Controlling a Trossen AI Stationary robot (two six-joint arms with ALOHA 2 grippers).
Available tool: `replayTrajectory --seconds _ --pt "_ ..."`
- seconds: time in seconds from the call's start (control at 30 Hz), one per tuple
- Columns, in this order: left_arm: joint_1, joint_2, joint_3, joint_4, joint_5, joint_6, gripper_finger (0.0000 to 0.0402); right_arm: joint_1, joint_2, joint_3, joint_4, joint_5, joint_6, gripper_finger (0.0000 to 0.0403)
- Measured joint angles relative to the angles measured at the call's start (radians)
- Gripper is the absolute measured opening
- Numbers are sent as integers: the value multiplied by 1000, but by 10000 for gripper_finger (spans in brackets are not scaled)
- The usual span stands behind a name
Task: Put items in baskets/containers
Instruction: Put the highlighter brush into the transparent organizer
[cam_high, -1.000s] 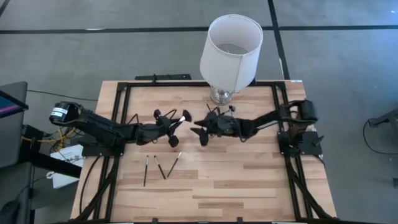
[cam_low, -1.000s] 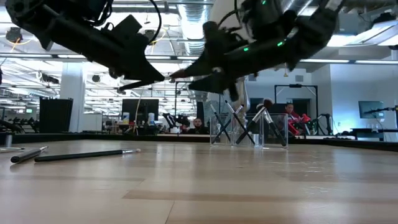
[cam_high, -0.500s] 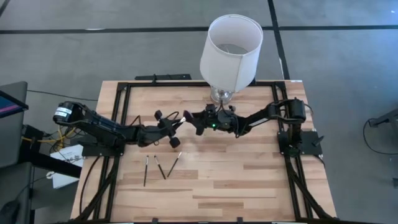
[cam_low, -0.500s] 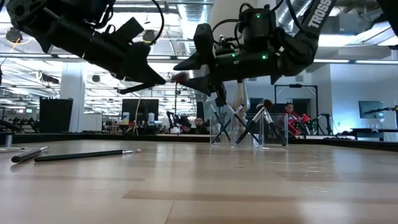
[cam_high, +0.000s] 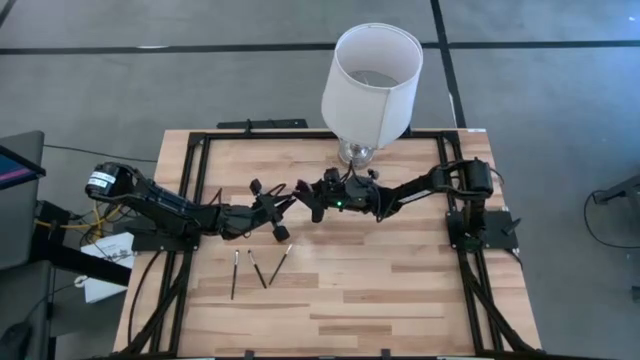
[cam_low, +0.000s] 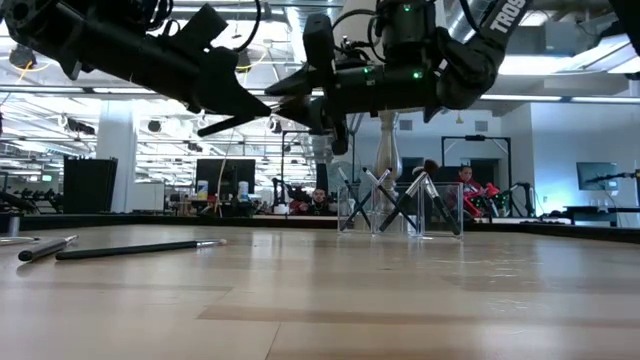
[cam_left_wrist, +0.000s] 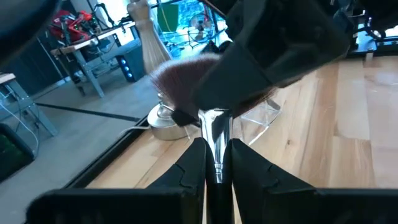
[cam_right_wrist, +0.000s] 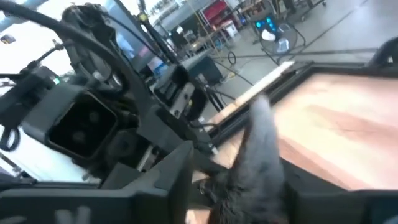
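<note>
My left gripper (cam_high: 287, 204) is shut on a makeup brush (cam_left_wrist: 214, 134) with a silver ferrule and a soft brown head (cam_left_wrist: 186, 81), held level above the table's middle. My right gripper (cam_high: 306, 196) faces it from the right. Its fingers stand open on either side of the brush head (cam_right_wrist: 261, 149); I cannot tell whether they touch the bristles. Three more brushes (cam_high: 258, 268) lie flat on the wood near the front left. A clear container (cam_low: 400, 205) with crossed brushes standing in it sits at the far side, below the right arm. My left gripper pinches the brush's silver ferrule (cam_left_wrist: 216, 140) between its two fingertips (cam_left_wrist: 193, 163), just behind the bristles. The fingers lie along the brush and come level from the table's left. The brush is lifted clear, its head pointing toward the right gripper.
A tall white lampshade (cam_high: 372, 72) on a glass base (cam_high: 357, 152) stands at the far edge, close behind the right gripper. A black frame (cam_high: 200, 150) borders the wooden table. The near half of the table (cam_high: 380, 300) is bare wood except for the three brushes.
My right gripper has moved toward the table's left, up to the brush in my left gripper, rolling as it went. Its fingers have narrowed around the brush head. The left gripper has kept its hold on the brush.
</note>
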Motion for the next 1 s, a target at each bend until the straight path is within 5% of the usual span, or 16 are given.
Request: replayTrajectory --seconds 0.27,0.63,0.8,1.0 --pt "-2 0 0 -5 -2 3 73 -1 0 1 -25 -29 -3 18" --pt "-2 -1 0 3 5 0 83 -1 -21 0 -58 -49 -50 13" --pt "-5 -36 0 -1 0 0 84 -1 -131 0 -289 -34 -83 19" --pt "-10 -145 1 -45 -6 0 84 20 -347 0 -720 112 -135 8"
